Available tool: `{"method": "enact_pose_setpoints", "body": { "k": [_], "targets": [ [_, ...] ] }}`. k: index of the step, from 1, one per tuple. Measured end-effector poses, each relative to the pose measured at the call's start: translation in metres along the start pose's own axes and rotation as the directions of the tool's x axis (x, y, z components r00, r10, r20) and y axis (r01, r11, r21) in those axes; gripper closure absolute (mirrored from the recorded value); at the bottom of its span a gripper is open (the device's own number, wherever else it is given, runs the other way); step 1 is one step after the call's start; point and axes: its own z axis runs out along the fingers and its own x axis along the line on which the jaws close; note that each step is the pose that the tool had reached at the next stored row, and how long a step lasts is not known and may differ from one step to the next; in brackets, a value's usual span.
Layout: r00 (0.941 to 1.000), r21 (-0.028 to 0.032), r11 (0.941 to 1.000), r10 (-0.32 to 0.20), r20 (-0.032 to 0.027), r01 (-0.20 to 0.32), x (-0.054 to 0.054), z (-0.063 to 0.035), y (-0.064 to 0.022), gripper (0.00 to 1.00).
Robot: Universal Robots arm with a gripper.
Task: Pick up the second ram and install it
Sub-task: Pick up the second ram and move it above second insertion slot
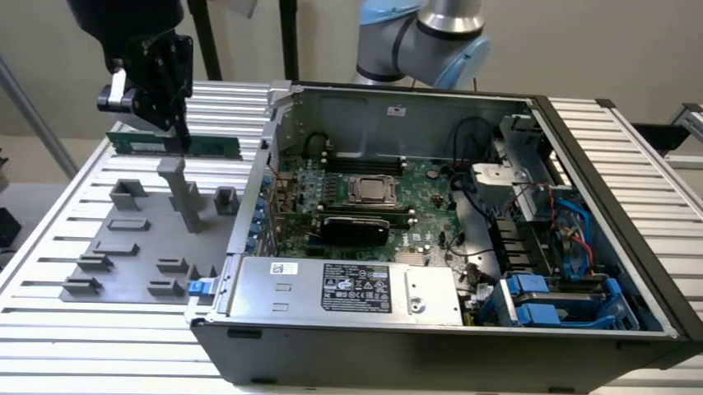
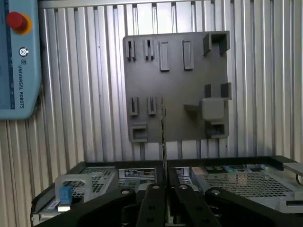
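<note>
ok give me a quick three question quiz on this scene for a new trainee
1. True or false: the second ram is already seated on the motherboard.
2. In the exterior view, where is the gripper relative to the computer case? A to its left; B inside it; C to its right.
3. Fill in: the button on the teach pendant is ___.
Key: 1 false, the gripper holds it clear of the case; 2 A; 3 red.

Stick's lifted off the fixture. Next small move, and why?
Likely carry it sideways toward the open case: the end effector grips the second ram clear above the grey fixture plate, on the exterior view's left of the case, not over the motherboard.
</note>
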Motion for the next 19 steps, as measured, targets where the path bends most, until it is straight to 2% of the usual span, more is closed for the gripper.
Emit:
{"method": "enact_pose_setpoints", "body": {
  "k": [10, 11, 19],
  "targets": [
    [1.0000, -0.0001, 1.0000, 0.000, 0.0016, 0.000, -0.010, -0.0004, -0.0373, 1.00],
    [1.0000, -0.0001, 1.0000, 0.000, 0.0019, 0.000, -0.012, -0.0004, -0.0444, 1.00],
    [1.0000, -0.0002, 1.0000, 0.000, 0.0028, 0.000, -0.022, -0.0005, -0.0737, 1.00]
  ]
}}
